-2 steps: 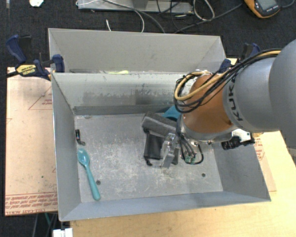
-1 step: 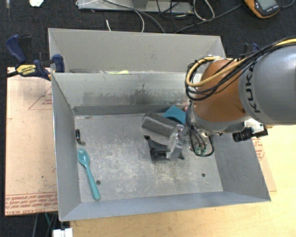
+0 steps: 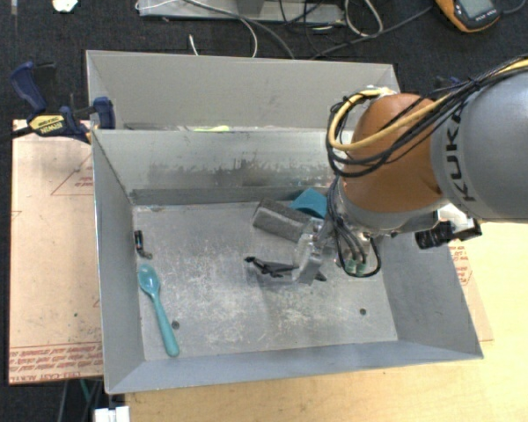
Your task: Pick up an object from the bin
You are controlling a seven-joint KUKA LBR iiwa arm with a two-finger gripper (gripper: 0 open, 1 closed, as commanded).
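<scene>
My gripper (image 3: 311, 257) hangs low over the bin floor, right of the middle, under the arm's orange cover. A thin black, bent piece (image 3: 267, 268) lies on the floor just left of it, its right end touching or running under the gripper. Close behind, a grey rectangular block (image 3: 277, 221) lies tilted. A blue thing (image 3: 310, 202) sits behind that block, partly hidden by the arm.
A teal plastic spoon (image 3: 158, 309) lies near the left wall, bowl toward the back. A small black clip-like piece (image 3: 139, 242) rests against the left wall. A tiny dark speck (image 3: 363, 311) marks the floor at the front right.
</scene>
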